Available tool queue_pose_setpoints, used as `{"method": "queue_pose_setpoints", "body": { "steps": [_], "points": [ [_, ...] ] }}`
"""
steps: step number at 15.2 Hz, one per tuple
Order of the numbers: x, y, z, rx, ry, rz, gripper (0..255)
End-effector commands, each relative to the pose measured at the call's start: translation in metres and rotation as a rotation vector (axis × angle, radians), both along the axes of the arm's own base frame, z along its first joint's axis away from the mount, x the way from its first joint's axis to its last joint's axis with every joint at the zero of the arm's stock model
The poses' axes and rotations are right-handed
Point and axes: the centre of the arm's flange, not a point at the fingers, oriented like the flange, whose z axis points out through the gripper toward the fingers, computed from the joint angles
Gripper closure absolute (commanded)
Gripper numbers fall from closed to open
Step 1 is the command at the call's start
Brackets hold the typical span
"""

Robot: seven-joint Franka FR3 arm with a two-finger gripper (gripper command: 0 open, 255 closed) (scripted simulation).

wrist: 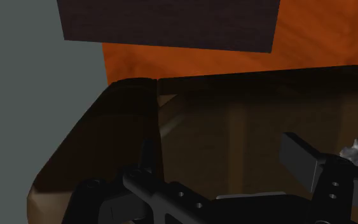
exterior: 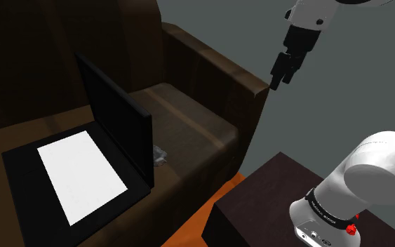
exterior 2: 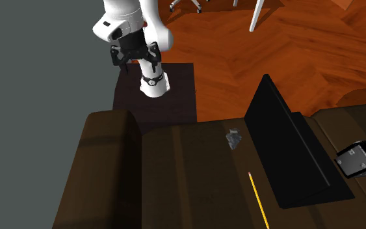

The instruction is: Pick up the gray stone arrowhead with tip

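Your gripper [exterior: 280, 78] hangs above the brown sofa's [exterior: 196, 126] armrest, fingers apart, well apart from the grey arrowhead [exterior: 160, 156] on the seat.

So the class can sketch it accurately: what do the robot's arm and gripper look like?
The arm has smooth, rounded white segments with dark bands at its joints and small red marks near the base. The gripper is all black and two-fingered.

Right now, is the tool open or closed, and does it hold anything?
Tool: open, holding nothing.
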Motion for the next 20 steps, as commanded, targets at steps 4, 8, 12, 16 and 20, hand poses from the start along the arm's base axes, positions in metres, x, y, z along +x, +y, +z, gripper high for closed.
{"method": "queue_pose_setpoints", "body": {
  "steps": [4, 8, 12, 16, 20],
  "points": [
    [0.013, 0.034, -0.017, -0.006, 0.007, -0.002, 0],
    [0.031, 0.080, -0.040, -0.013, 0.015, -0.005, 0],
    [0.049, 0.125, -0.064, -0.020, 0.024, -0.008, 0],
    [0.066, 0.171, -0.088, -0.028, 0.033, -0.010, 0],
    [0.084, 0.216, -0.113, -0.035, 0.041, -0.013, 0]
  ]
}}
